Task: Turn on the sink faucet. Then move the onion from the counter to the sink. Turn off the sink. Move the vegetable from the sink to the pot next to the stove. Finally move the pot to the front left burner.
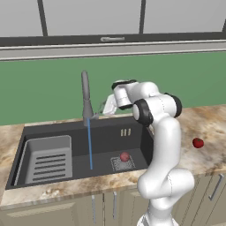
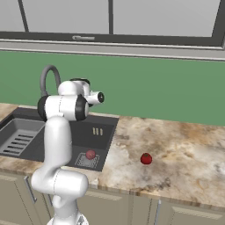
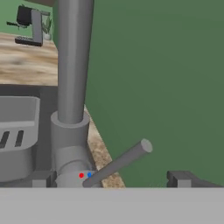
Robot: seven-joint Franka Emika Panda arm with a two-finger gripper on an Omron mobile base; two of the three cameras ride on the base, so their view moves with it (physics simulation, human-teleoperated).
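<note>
In the left base view, water is running in a thin blue stream (image 1: pixel 90 143) from the sink faucet (image 1: pixel 86 99) down into the sink (image 1: pixel 84 145). The right base view is not showing that stream clearly, since the arm is covering most of the faucet there and leaving just the curved spout visible at about ten o'clock from the arm's elbow.

The hand view is looking closely at the faucet's base, where the thin side lever (image 3: pixel 120 162) is angling up toward two o'clock, with a red dot and a blue dot sitting on the collar beside it. The pincer (image 3: pixel 109 180) is standing fully open, its two dark tips rising on either side of the lever's root and gripping nothing. In the left base view the pincer is sitting just at three o'clock of the faucet stem, partly hidden behind the wrist.

One small reddish ball, the onion (image 1: pixel 125 156), is resting on the square drain grate (image 1: pixel 122 163) in the sink. A second reddish ball (image 1: pixel 198 142) is lying on the worktop (image 1: pixel 207 128), at about three o'clock of the sink; its shape is round.

The slotted tray insert (image 1: pixel 47 159) is sitting in the sink's left part. No readable writing is showing anywhere.
</note>
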